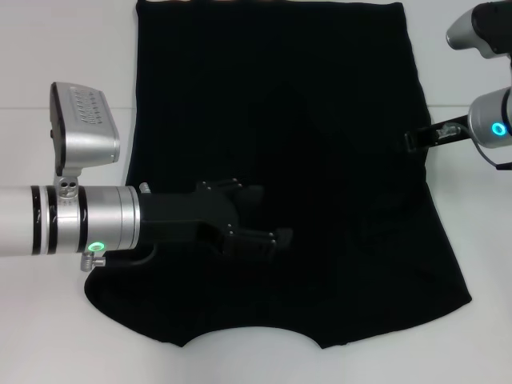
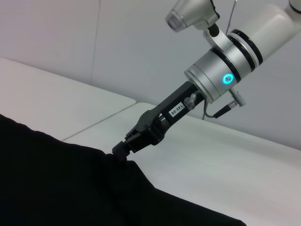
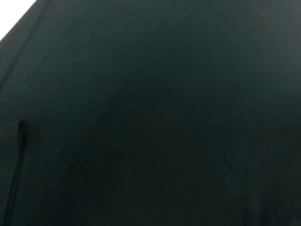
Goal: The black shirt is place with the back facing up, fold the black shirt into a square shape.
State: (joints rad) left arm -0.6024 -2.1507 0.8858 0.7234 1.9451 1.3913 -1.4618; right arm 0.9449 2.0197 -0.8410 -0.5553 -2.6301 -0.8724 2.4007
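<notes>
The black shirt (image 1: 280, 104) lies flat on the white table (image 1: 56, 48), its curved neckline toward the near edge. My left gripper (image 1: 268, 216) reaches in from the left and hovers over the shirt's middle, black against the black cloth. My right gripper (image 1: 412, 140) is at the shirt's right edge. In the left wrist view the right gripper (image 2: 120, 150) has its narrow tip pinched on the hem of the shirt (image 2: 56, 179), which rises slightly to meet it. The right wrist view is filled with the shirt's dark fabric (image 3: 150, 113).
Bare white table (image 2: 211, 165) surrounds the shirt on the left, right and near sides. The shirt's far hem runs to the top of the head view. A plain wall stands behind the table in the left wrist view.
</notes>
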